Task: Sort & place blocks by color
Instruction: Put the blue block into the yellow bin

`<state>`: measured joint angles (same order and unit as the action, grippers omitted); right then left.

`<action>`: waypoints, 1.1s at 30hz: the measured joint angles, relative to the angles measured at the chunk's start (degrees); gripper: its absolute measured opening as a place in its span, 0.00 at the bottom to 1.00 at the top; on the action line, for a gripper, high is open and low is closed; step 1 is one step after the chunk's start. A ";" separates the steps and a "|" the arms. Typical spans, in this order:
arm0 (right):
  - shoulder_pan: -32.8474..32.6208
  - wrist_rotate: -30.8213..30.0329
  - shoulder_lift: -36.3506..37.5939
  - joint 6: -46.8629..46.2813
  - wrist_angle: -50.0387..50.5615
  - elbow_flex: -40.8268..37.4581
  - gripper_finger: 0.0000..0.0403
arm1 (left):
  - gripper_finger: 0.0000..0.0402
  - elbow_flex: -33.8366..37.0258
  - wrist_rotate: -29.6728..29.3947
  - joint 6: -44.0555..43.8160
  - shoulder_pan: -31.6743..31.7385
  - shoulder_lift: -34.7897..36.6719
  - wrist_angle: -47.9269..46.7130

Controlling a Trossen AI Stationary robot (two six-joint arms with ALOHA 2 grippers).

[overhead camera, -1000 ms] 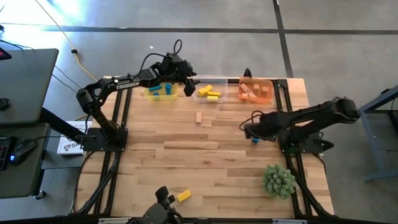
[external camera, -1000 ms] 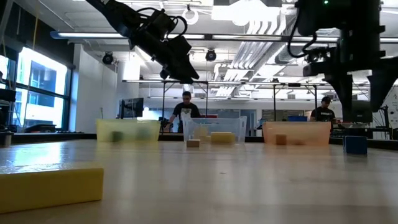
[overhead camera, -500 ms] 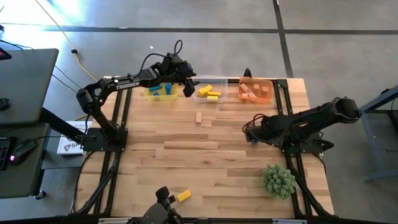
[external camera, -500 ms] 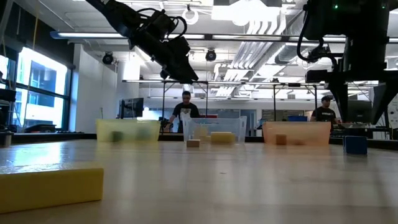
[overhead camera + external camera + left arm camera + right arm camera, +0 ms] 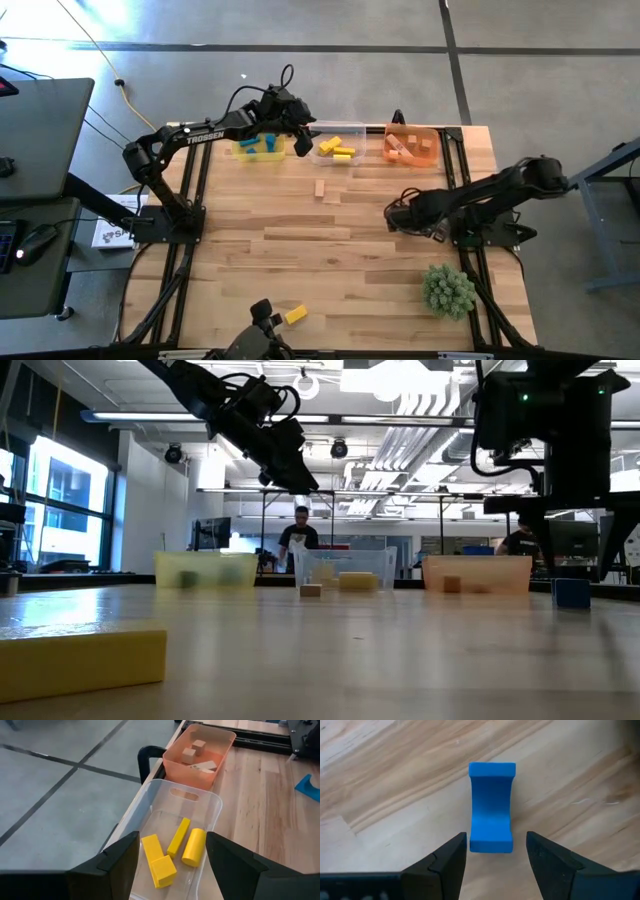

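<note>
Your wooden table [image 5: 300,240] is carrying three bins along its far edge: yellow bin [image 5: 258,146] holding blue blocks, clear bin [image 5: 172,845] holding yellow blocks [image 5: 172,851], orange bin [image 5: 200,750] holding plain ones. Your left gripper [image 5: 172,865] is hovering open, empty, above the clear bin. Your right gripper [image 5: 492,852] is straddling the blue block [image 5: 491,807], jaws apart, not gripping.

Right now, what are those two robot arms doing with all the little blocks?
They are sorting blocks by color into bins. The right claw is open, hanging just above a blue block that lies on the table, fingers on either side but not gripping it. The left claw is open and empty above the clear bin of yellow blocks. A plain wooden block and a yellow block lie loose on the table.
</note>
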<state>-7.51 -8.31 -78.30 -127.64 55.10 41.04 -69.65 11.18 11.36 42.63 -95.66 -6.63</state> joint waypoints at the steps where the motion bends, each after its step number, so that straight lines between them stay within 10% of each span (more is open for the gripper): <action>1: 0.00 0.01 -0.67 -0.20 -0.48 0.00 0.48 | 0.54 0.00 0.01 0.27 0.00 0.00 -0.01; 33: 0.02 -0.85 -9.20 11.77 -5.11 4.36 0.27 | 0.54 0.00 0.05 0.79 0.00 0.00 -0.02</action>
<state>-7.49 -9.16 -87.50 -115.88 49.99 45.40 -69.65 11.24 12.15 42.63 -95.66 -6.66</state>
